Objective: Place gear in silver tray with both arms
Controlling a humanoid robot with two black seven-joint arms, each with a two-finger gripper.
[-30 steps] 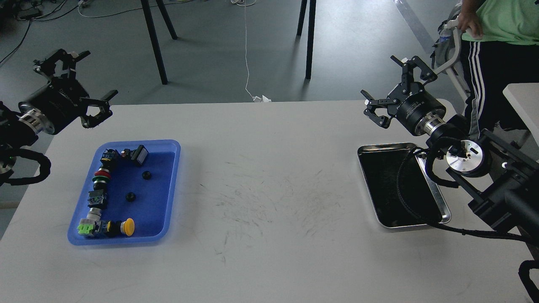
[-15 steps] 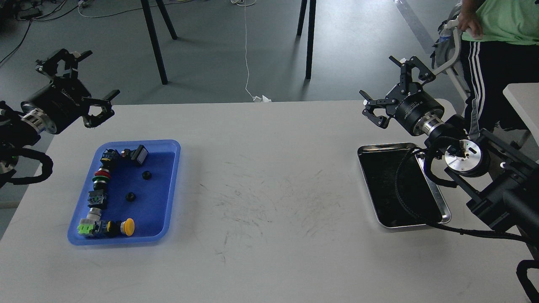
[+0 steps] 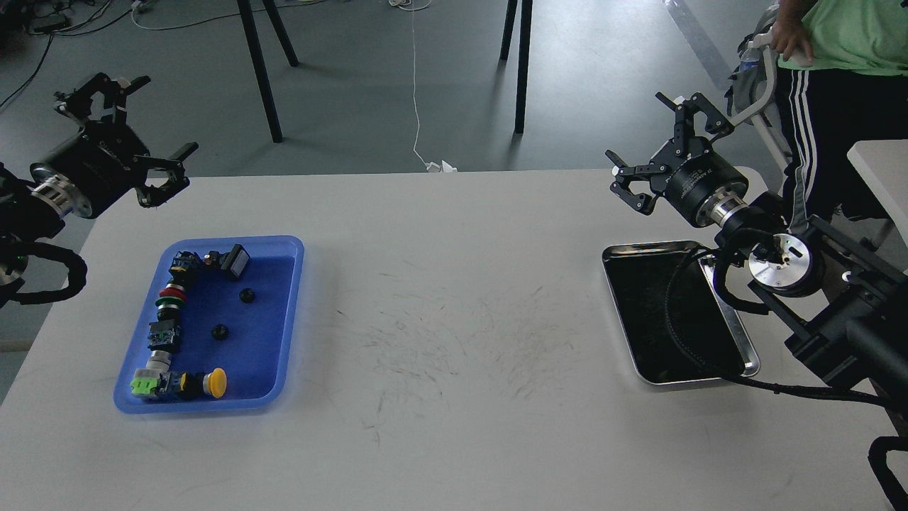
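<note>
The silver tray (image 3: pixel 743 349) lies on the white table at the right, its dark bottom bare; my right arm's cable crosses over it. Two small black gears (image 3: pixel 247 295) (image 3: pixel 220 331) lie inside the blue tray (image 3: pixel 287 312) at the left. My left gripper (image 3: pixel 131 131) is open and empty, held in the air beyond the table's far left corner, above and behind the blue tray. My right gripper (image 3: pixel 649 145) is open and empty, raised above the table's far edge, just behind the silver tray.
Several push-button switches, red, green, yellow and black, line the blue tray's left and front sides (image 3: pixel 170 305). A person in a green shirt (image 3: pixel 837 42) stands at the far right. Black stand legs (image 3: pixel 262 71) rise beyond the table.
My left gripper has drifted slightly up and left. My right gripper has barely moved. The things in the trays have not moved.
</note>
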